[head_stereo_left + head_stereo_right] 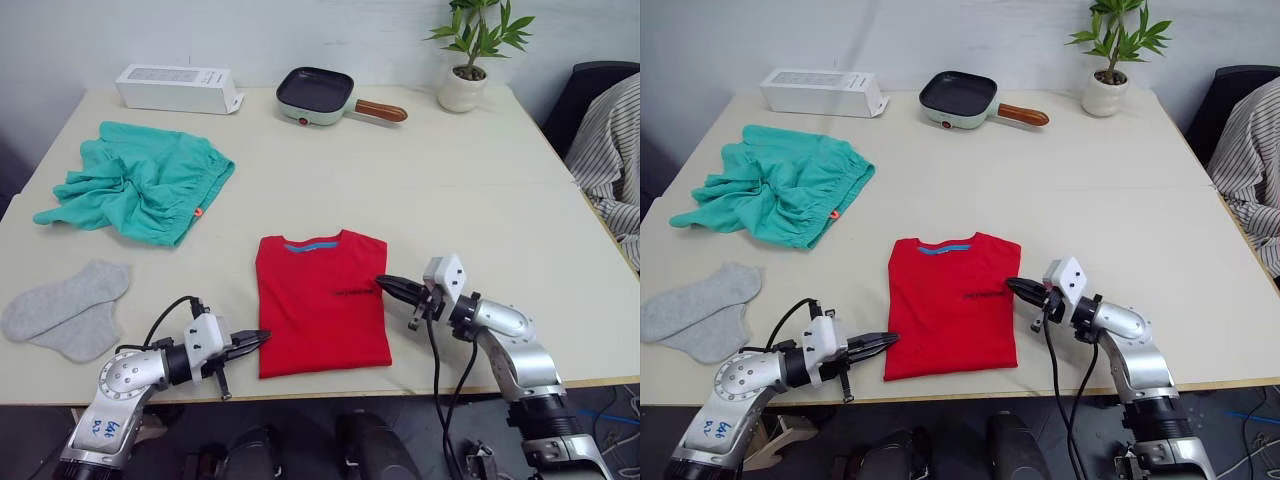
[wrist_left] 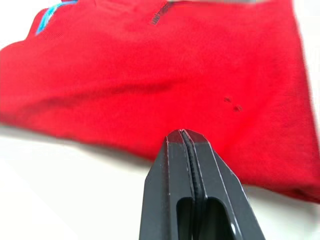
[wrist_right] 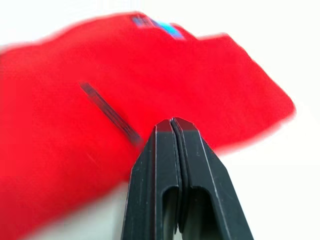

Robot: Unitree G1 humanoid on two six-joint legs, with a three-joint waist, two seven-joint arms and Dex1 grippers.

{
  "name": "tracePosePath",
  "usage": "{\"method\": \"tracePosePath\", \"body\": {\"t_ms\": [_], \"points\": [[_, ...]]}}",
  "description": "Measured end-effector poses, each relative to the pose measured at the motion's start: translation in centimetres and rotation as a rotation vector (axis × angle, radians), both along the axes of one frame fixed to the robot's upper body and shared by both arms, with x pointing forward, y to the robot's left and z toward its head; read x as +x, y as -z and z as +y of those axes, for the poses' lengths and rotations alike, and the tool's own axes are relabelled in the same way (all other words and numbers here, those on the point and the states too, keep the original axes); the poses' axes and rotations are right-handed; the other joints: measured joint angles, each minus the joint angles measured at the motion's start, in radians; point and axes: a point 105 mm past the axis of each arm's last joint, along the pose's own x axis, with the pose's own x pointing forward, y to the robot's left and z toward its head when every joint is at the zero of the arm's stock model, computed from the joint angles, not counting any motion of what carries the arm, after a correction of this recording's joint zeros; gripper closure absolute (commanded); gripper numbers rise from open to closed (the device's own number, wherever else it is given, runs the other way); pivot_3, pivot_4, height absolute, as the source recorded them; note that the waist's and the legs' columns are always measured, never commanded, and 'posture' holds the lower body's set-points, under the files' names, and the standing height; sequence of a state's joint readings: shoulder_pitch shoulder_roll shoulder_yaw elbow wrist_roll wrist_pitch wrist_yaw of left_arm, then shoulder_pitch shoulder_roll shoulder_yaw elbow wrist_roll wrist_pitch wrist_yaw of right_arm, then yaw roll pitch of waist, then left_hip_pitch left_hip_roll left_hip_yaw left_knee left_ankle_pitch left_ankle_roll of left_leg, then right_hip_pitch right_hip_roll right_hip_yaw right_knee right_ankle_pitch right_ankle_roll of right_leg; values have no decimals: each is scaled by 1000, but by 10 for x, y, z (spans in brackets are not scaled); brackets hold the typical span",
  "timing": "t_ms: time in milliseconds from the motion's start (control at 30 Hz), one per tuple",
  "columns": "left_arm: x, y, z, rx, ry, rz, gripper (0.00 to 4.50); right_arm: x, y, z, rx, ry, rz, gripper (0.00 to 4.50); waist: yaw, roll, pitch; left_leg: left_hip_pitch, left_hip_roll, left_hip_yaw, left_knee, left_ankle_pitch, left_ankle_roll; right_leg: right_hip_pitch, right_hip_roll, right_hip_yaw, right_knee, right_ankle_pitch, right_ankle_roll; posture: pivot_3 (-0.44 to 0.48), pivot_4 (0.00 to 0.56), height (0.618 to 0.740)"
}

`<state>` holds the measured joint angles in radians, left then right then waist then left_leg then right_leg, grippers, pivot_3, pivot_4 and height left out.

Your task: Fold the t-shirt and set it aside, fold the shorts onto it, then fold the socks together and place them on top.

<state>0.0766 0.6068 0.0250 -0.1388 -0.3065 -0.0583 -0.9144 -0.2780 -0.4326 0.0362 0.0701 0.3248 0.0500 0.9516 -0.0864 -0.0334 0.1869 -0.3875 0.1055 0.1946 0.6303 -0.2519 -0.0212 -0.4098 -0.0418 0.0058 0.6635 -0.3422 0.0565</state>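
Note:
The red t-shirt (image 1: 322,303) lies folded into a neat rectangle at the table's front middle, blue neck label facing away from me. My left gripper (image 1: 262,338) is shut and empty, its tips at the shirt's lower left edge. My right gripper (image 1: 382,284) is also shut and empty, pointing at the shirt's right edge (image 3: 240,125). The teal shorts (image 1: 140,180) lie crumpled at the back left. Both grey socks (image 1: 70,308) rest flat near the front left edge.
A white box (image 1: 178,88) and a small dark pan with a brown handle (image 1: 320,96) stand along the far edge. A potted plant (image 1: 470,60) is at the back right. A striped garment (image 1: 612,160) hangs beside the table's right side.

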Motion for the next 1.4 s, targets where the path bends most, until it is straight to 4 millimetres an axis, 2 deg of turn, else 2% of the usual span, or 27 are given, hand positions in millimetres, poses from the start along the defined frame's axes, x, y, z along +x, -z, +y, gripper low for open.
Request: {"method": "tracePosePath", "body": {"t_ms": [100, 167, 267, 300, 367, 433, 467, 600, 700, 767, 833, 933, 1033, 1133, 1200, 1400], "points": [[23, -31, -10, -73, 9, -74, 4480, -4, -19, 33, 37, -109, -44, 4496, 3, 0, 0, -1, -1, -2, 1, 2, 2, 1, 0, -1, 0, 2, 1, 0, 150, 740], [37, -49, -20, -90, 22, -134, 4480, -6, -24, 53, 47, -167, -60, 4496, 6, -1, 0, -1, -3, -2, 1, 2, 3, 2, -1, -1, 0, 2, 2, 0, 150, 740], [57, -42, -34, -69, 12, -123, 4480, -1, -5, 62, -30, -178, -51, 4496, 8, 0, -1, -1, -6, 0, 1, 4, 1, 2, -2, -1, -3, 3, 3, 0, 150, 740], [67, -32, -41, -57, -4, -91, 4480, 10, 7, 59, -68, -145, -42, 4496, 9, 0, 0, -2, -7, 2, 2, 3, 1, 1, -1, 0, -3, 3, 4, 0, 150, 740], [76, -19, -50, -36, -26, -54, 4480, 23, 17, 51, -119, -100, -58, 4496, 7, -1, 0, -3, -8, 4, 3, 3, 2, 0, -1, 0, -3, 4, 5, 0, 150, 740], [83, -15, -54, -12, -48, -55, 4480, 35, 15, 45, -136, -68, -93, 4496, 2, -1, 0, -3, -6, 6, 5, 3, 2, -1, 0, 1, -3, 4, 5, 0, 150, 740], [86, -17, -58, -5, -56, -74, 4480, 48, 13, 36, -146, -29, -102, 4496, -1, -1, 0, -2, -6, 6, 6, 3, 1, 0, 1, 2, -2, 4, 6, 0, 150, 740], [78, -12, -61, -2, -27, -49, 4480, 77, 6, -6, -149, 130, -91, 4496, 0, 0, 0, -1, -5, 6, 5, 4, 0, 0, 1, 3, -1, 4, 5, 0, 150, 740], [71, -11, -59, 4, -4, -52, 4480, 89, -3, -36, -117, 208, -66, 4496, 0, 0, 0, -1, -4, 6, 5, 4, -1, 0, 1, 4, -1, 4, 5, 0, 150, 740], [69, -10, -58, 6, 2, -57, 4500, 90, -9, -49, -58, 217, -16, 4139, 0, 0, 0, -1, -4, 5, 5, 4, -1, 0, 1, 4, -1, 4, 5, 0, 150, 740], [68, -11, -57, 11, 14, -66, 4500, 82, -11, -59, 12, 159, 117, 3601, 1, 0, 0, -2, -2, 5, 5, 4, 0, 0, 0, 4, -1, 4, 5, 0, 150, 740], [66, -10, -56, 12, 27, -74, 4500, 57, -9, -77, 47, 83, 393, 2611, 6, 1, 0, -3, -2, 3, 4, 4, 0, 0, -2, 4, -2, 4, 5, 0, 150, 740], [65, -9, -53, 15, 28, -76, 4500, 27, -6, -81, 41, 44, 697, 1569, 6, 1, 0, -3, -2, 1, 4, 2, 2, -1, -3, 3, -2, 3, 4, 0, 150, 740], [67, -8, -49, 12, 22, -77, 4500, 4, -5, -71, 47, 12, 923, 749, 0, 2, 0, -2, -2, 2, 3, 1, 5, 0, -3, 2, -2, 3, 3, 0, 150, 740], [68, -8, -48, 13, 23, -82, 4500, -5, -7, -59, 53, -10, 1001, 88, 0, 1, 0, -2, -2, 1, 2, 1, 4, -1, -2, 1, -2, 3, 2, 0, 150, 740], [70, -8, -42, 7, 25, -80, 4500, -12, -4, -4, 67, -74, 1102, 88, -3, -1, -3, -2, 0, -1, 0, 2, 1, -1, 1, 0, -1, 2, 0, 0, 150, 740]]}}
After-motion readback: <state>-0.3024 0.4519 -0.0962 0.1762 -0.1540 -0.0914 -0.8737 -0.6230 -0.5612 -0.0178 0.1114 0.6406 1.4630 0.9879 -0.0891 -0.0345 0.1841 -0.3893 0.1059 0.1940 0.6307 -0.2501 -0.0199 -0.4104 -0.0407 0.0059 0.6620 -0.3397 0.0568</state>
